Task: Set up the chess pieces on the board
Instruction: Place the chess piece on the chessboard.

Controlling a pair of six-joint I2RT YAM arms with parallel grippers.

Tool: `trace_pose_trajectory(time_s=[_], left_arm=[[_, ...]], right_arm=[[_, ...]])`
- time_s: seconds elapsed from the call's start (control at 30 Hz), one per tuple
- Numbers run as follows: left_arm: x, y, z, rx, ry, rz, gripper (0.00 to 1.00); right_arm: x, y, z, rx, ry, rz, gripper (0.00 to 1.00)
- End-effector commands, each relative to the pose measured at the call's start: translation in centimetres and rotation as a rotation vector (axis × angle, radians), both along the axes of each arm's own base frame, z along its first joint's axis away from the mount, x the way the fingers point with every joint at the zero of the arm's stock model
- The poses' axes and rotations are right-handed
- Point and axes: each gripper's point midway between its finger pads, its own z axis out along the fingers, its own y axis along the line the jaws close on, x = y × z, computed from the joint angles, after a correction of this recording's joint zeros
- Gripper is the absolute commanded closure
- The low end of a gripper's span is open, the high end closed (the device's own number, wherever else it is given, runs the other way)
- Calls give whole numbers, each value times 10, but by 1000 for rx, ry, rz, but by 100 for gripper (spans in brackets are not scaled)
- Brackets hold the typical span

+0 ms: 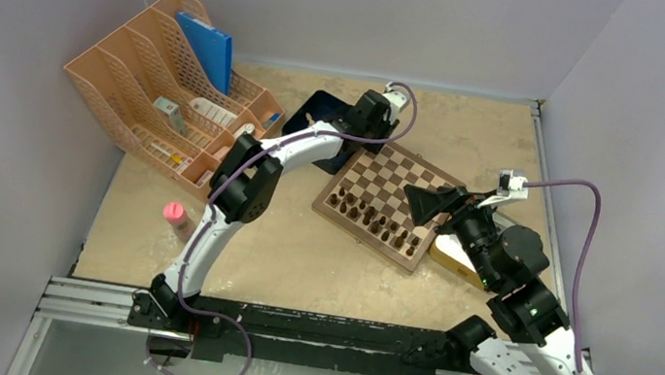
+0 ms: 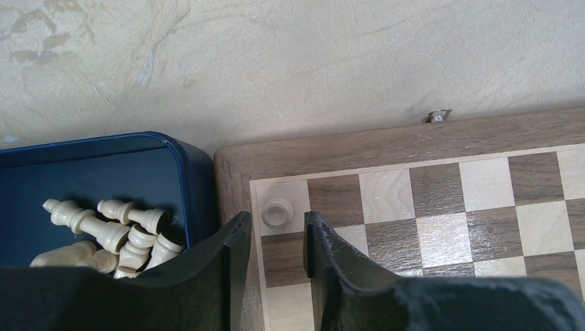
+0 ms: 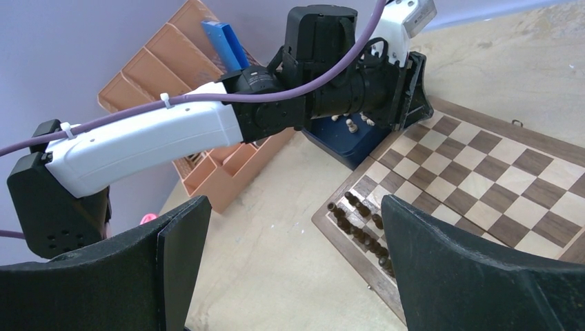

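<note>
Seeing the left gripper (image 2: pixel 276 231) loose, jaws parted with nothing between them, tips just short of one cream piece (image 2: pixel 277 211) standing upright on the corner square of the board (image 2: pixel 386 145), the corner right beside the dark blue tray (image 2: pixel 103 148). Noting the rest of the chess pieces (image 2: pixel 110 231) lying heaped in that tray by the wall next to the board (too jumbled to count), plus dark pieces (image 1: pixel 373 218) lined along the board's near edge. Spotting the right gripper (image 3: pixel 295 207) spread wide, holding nothing, hanging up over the board's right side.
</note>
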Motion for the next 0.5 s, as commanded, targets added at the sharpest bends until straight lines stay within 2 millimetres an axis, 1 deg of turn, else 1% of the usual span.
trace_pose_trajectory(time_s=[0.0, 0.07, 0.2, 0.3, 0.37, 0.47], left_arm=[[6, -11, 44, -56, -73, -22, 65], [4, -11, 52, -71, -72, -21, 64], [-3, -11, 85, -127, -83, -17, 62], [-14, -7, 112, -178, -83, -10, 61], [-22, -1, 128, -201, -86, -9, 59], [-33, 16, 151, -240, -67, 9, 57]], right_arm=[[4, -3, 13, 39, -37, -26, 5], [5, -2, 13, 39, -37, -25, 5], [5, -2, 13, 40, -38, -26, 5], [6, -1, 13, 40, -38, -26, 5], [6, 0, 13, 43, -35, -22, 5], [6, 5, 15, 57, -35, 1, 6]])
